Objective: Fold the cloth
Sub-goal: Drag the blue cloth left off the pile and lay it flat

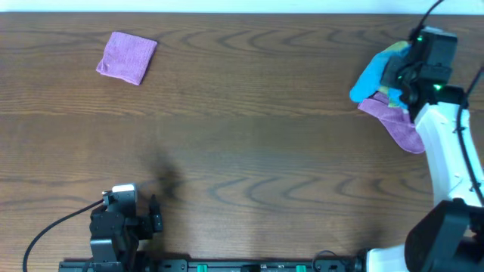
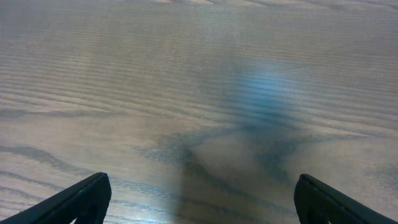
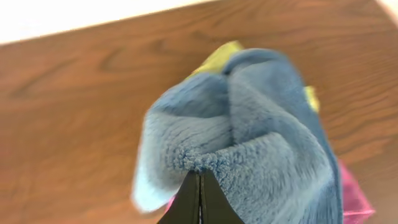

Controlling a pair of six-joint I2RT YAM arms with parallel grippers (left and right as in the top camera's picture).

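Observation:
My right gripper [image 1: 402, 74] is shut on a blue cloth [image 1: 376, 72] at the far right of the table and holds it bunched and lifted. In the right wrist view the closed fingertips [image 3: 199, 175] pinch the fluffy blue cloth [image 3: 261, 149]. A yellow cloth [image 3: 217, 57] and a pink one [image 3: 351, 196] show behind it. A purple cloth [image 1: 401, 125] lies under the blue one. My left gripper [image 1: 153, 217] is open and empty near the front left edge, and its wrist view [image 2: 199, 199] shows only bare table.
A folded purple cloth [image 1: 127, 57] lies at the back left. The wooden table [image 1: 249, 143] runs between the arms. The table's far edge is just behind the right gripper.

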